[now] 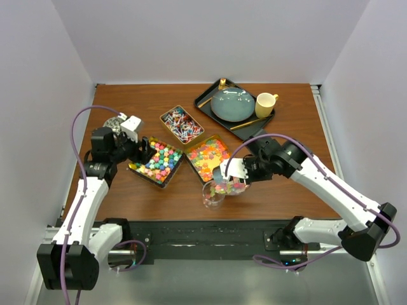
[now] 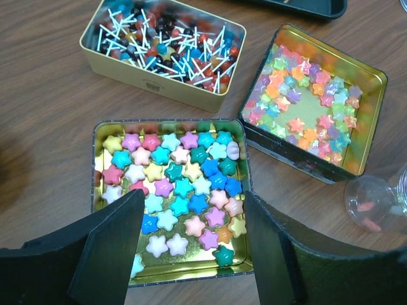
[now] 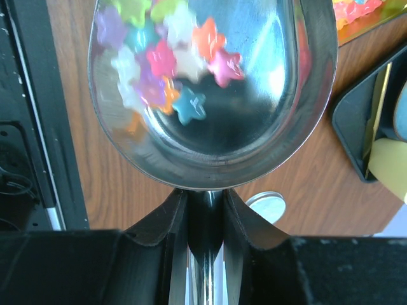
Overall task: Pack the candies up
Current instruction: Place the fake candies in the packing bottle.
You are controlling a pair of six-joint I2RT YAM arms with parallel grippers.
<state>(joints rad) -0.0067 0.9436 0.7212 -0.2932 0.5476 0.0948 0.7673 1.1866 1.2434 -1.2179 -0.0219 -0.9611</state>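
Observation:
Three gold tins hold the candies: multicoloured star pieces [image 1: 157, 163], orange-yellow-pink gummies [image 1: 207, 157] and red-white-blue stick sweets [image 1: 182, 124]. My left gripper [image 1: 144, 152] is open and empty high over the far-left corner of the star tin [image 2: 172, 190]. My right gripper [image 1: 245, 177] is shut on the handle of a metal scoop [image 3: 205, 219]. The scoop bowl [image 3: 210, 89] carries several star candies and hangs just right of the clear glass jar [image 1: 213, 194].
A black tray [image 1: 234, 107] at the back right holds a grey-green plate, a yellow cup [image 1: 265, 101] and gold cutlery. A round silver lid [image 3: 267, 204] lies on the table under the scoop handle. The jar [image 2: 375, 202] holds a few candies.

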